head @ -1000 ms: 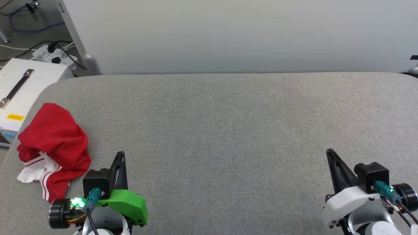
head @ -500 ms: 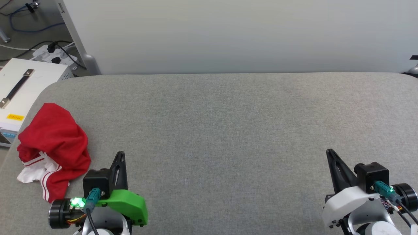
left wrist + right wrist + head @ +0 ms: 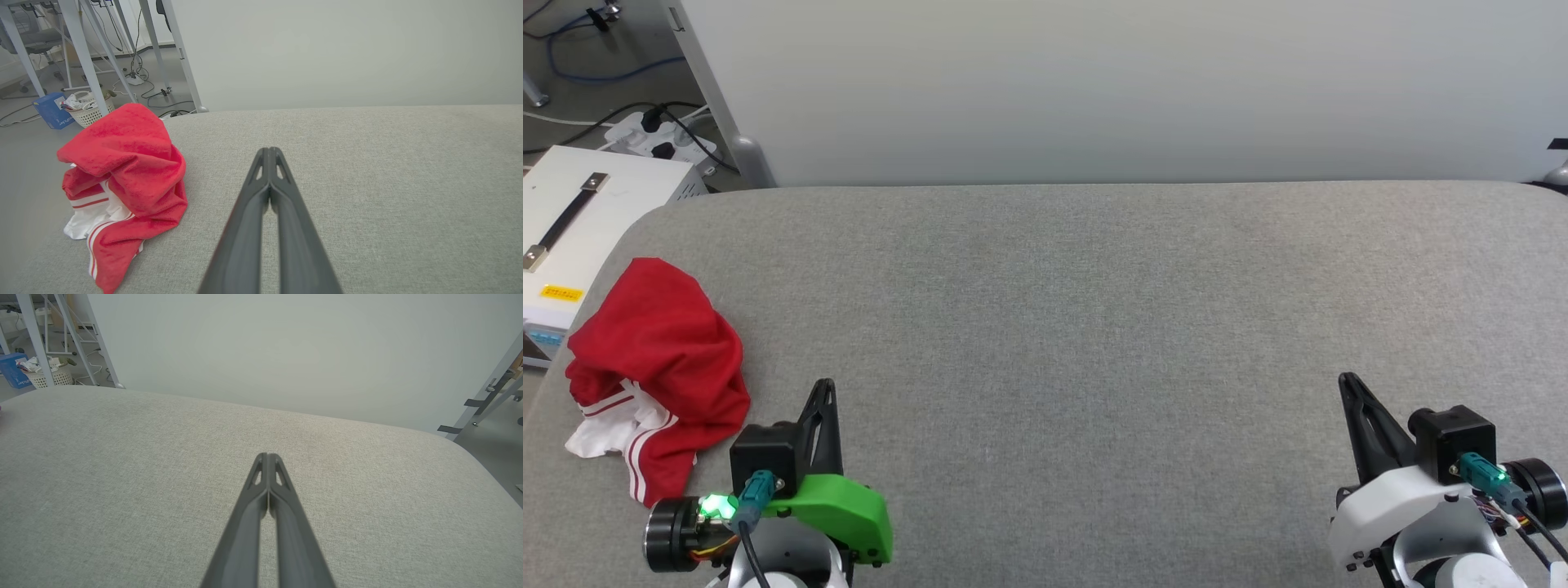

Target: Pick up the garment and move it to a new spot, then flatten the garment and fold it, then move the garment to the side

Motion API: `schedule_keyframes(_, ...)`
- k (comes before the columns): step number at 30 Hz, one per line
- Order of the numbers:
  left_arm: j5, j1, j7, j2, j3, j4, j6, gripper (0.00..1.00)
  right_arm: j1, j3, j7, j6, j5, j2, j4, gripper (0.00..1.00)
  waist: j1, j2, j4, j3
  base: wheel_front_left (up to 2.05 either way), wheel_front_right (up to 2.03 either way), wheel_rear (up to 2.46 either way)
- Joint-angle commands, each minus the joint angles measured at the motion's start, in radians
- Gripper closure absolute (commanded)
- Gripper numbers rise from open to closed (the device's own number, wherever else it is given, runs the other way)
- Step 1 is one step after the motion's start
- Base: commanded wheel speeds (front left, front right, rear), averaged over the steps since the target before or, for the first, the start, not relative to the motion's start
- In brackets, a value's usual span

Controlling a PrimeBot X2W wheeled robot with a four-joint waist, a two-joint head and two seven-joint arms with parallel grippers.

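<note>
The garment [image 3: 658, 367] is a crumpled red heap with white, red-striped trim, lying near the left edge of the grey table [image 3: 1094, 327]; its lettering is hidden in the folds. In the left wrist view the garment [image 3: 126, 179] lies to the left of my fingers. My left gripper [image 3: 826, 384] hovers just right of the heap, shut and empty, its fingertips pressed together [image 3: 269, 150]. My right gripper [image 3: 1346, 379] is far off at the lower right, also shut with nothing in it, over bare cloth [image 3: 267, 455].
A white box [image 3: 580, 220] with a black handle stands off the table's left edge, with a power strip [image 3: 662, 139] and cables behind it. A pale wall panel [image 3: 1127, 90] runs along the table's far edge. A laundry basket [image 3: 86, 108] sits on the floor.
</note>
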Motion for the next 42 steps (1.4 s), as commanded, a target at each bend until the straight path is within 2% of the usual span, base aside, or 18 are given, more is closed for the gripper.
schedule_keyframes(1,0.009,-0.014,-0.001,-0.004,0.001,0.001,-0.004,1.0,-0.016,0.001,0.003,-0.001,-0.01,0.001,-0.003,1.0,0.0,0.0,0.0,0.0,0.0,0.0,0.0)
schedule_keyframes(2,0.009,-0.014,-0.001,-0.004,0.001,0.001,-0.004,1.0,-0.016,0.001,0.003,-0.001,-0.01,0.001,-0.003,1.0,0.0,0.0,0.0,0.0,0.0,0.0,0.0)
schedule_keyframes(3,0.0,0.0,0.0,0.0,0.0,0.0,0.0,0.0,0.0,0.0,0.0,0.0,0.0,0.0,0.0,0.0,0.0,0.0,0.0,0.0,0.0,0.0,0.0)
schedule_keyframes(42,-0.049,-0.004,-0.08,-0.001,-0.03,-0.012,0.014,0.0,0.015,-0.036,-0.079,0.0,0.121,0.0,-0.045,0.0,0.0,0.0,0.0,0.005,0.0,0.0,0.0)
